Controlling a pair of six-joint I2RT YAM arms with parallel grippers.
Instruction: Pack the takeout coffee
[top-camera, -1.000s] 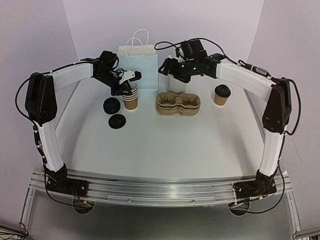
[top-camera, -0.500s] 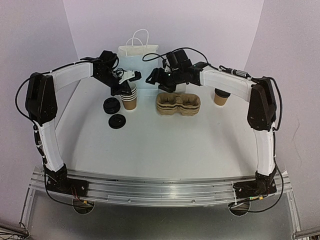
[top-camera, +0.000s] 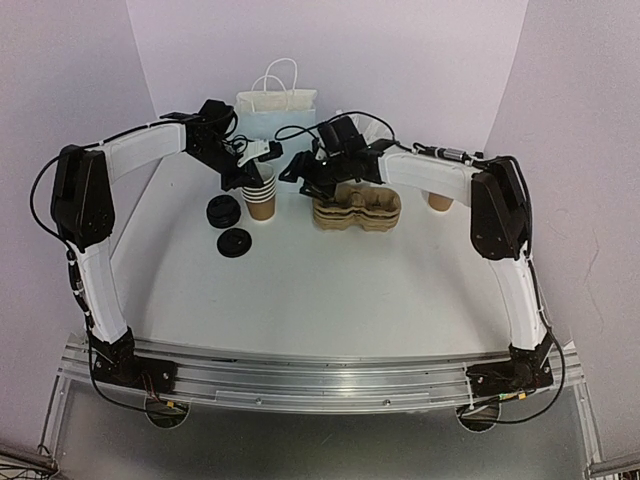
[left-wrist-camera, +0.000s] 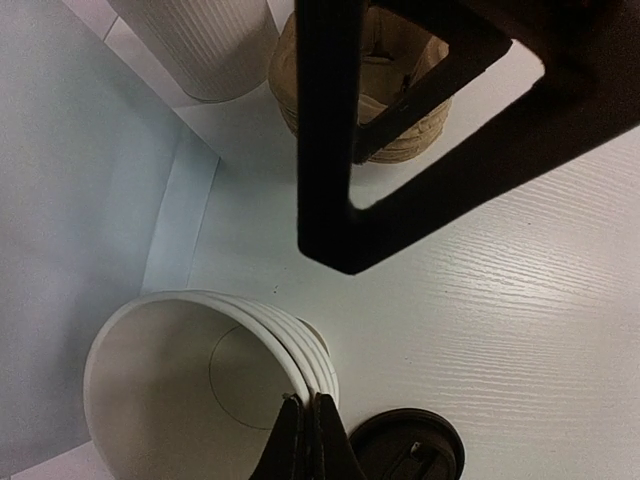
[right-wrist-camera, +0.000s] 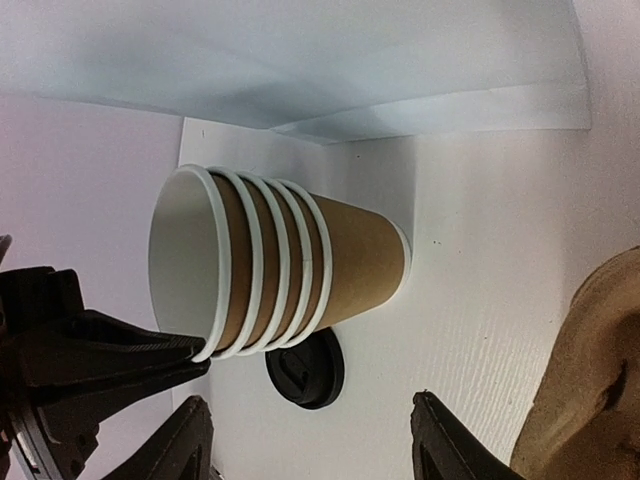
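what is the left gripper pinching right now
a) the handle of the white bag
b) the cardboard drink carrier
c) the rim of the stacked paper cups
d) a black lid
C: the left gripper is shut on the white top rim of the cup stack, with the lids lying untouched beside it.

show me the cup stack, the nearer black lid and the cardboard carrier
cup stack (right-wrist-camera: 355, 255), right wrist view, brown side of the bottom cup
nearer black lid (top-camera: 234, 243), top external view, centre of its top
cardboard carrier (top-camera: 360, 218), top external view, front wall
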